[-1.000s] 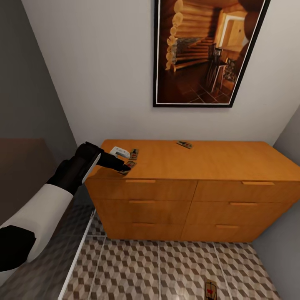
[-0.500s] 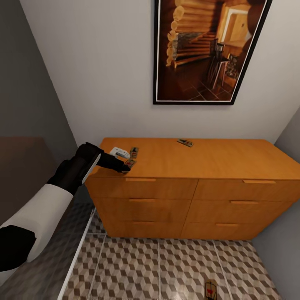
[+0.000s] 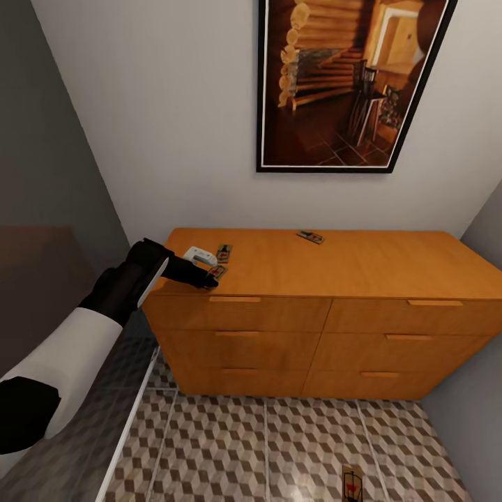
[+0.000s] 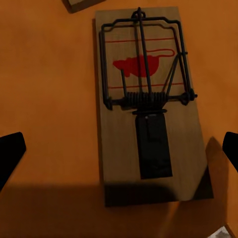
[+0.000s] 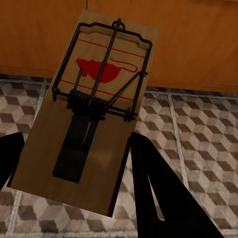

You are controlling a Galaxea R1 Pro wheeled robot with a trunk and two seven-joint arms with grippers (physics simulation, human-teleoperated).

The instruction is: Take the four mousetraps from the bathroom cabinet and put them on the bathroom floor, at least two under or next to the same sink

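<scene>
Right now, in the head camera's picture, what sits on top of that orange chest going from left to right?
The left gripper → a small white object → a mousetrap → another mousetrap farther right, near the wall.

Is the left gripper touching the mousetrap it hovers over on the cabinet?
Apart. In the left wrist view, the left gripper has its fingertips spread wide, with bare cabinet top showing between each tip and the mousetrap.

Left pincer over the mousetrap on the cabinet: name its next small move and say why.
Probably lower the left pincer and close it. Its fingers stand open on either side of the mousetrap, which lies flat on the cabinet, not yet gripped.
</scene>
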